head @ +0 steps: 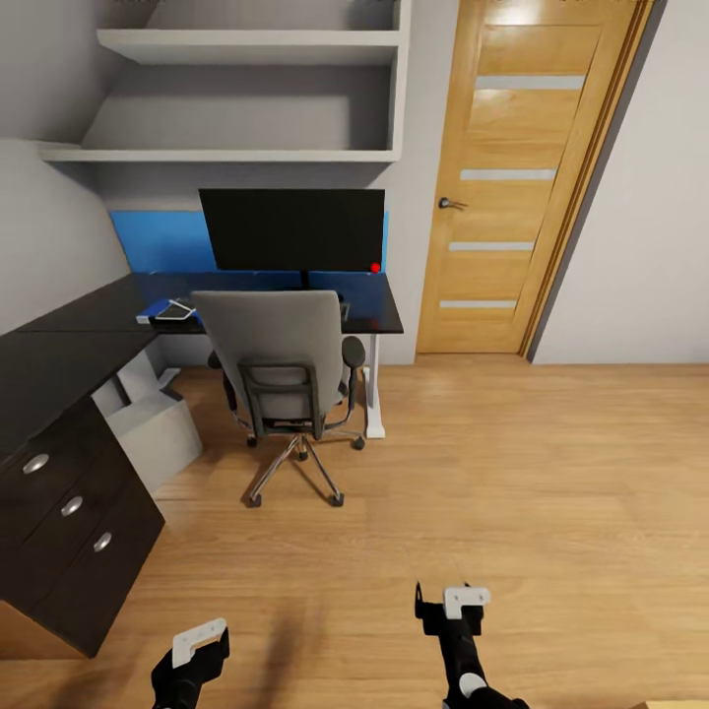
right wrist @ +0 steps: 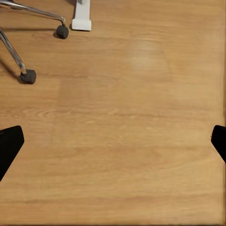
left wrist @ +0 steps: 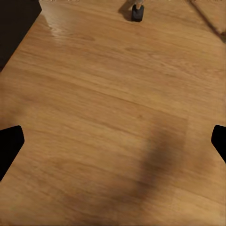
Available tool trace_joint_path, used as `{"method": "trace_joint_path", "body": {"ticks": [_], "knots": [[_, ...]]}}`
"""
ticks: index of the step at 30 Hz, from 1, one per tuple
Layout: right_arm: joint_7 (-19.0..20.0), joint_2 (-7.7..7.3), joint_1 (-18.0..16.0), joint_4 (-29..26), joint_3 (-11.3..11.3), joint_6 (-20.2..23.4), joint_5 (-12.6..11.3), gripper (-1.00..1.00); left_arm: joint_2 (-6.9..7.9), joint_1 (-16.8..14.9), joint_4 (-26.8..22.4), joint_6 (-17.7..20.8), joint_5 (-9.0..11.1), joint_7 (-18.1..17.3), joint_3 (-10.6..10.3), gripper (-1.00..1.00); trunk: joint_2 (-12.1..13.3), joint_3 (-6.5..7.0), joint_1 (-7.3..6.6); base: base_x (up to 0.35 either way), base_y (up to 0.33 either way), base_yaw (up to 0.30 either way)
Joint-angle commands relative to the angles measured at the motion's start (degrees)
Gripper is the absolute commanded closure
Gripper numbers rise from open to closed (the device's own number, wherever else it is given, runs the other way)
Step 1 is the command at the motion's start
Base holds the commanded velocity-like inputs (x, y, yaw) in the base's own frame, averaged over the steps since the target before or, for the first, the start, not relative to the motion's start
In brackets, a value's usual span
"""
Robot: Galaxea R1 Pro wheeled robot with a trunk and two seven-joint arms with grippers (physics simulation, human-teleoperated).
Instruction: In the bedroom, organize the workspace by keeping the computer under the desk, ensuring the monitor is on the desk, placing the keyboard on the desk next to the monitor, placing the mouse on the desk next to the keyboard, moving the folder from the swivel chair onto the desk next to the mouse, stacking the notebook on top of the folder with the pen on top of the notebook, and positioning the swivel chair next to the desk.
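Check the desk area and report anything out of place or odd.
Nothing stands out. The swivel chair stands upright against the desk, the monitor is upright on it, and the computer sits on the floor underneath.

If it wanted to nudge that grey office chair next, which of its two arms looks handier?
Probably the left. The swivel chair stands ahead and left of centre, more in line with the left gripper than the right gripper. Both are open, empty and far off.

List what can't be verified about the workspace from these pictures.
- Keyboard and mouse: head view, the swivel chair back covers that part of the desk.
- Pen: head view, too small to find on the stack on the folder.
- Computer: partly cut by the desk.
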Motion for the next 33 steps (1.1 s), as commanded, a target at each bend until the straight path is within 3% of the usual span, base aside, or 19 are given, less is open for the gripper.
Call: {"method": "trace_joint_path", "body": {"ticks": [1,11,27,33], "knots": [[-0.25,0.02,-0.03,0.47,0.51,-0.52,-0.47,-1.00,0.02,-0.04,0.07,-0.19,0.54,-0.07,-0.21,-1.00,0.39,0.14,-0.23,0.000,0.000,0.000],[-0.30,-0.02,0.00,4.54,0.40,-3.58,-0.51,-1.00,0.39,0.03,0.11,-0.16,0.53,-0.10,-0.17,-1.00,4.40,1.93,-2.43,-0.121,0.000,0.000],[-0.10,-0.04,0.09,6.65,0.40,-3.99,-0.47,-1.00,1.47,2.18,0.11,-0.01,0.53,-0.22,-0.23,-1.00,10.82,4.81,-5.94,-0.309,0.000,0.000],[-0.05,0.00,0.21,6.86,0.42,-3.95,-0.47,-1.00,1.47,2.45,0.11,-0.05,0.53,-0.23,-0.23,-1.00,13.23,5.88,-7.26,-0.125,0.000,0.000]]}}
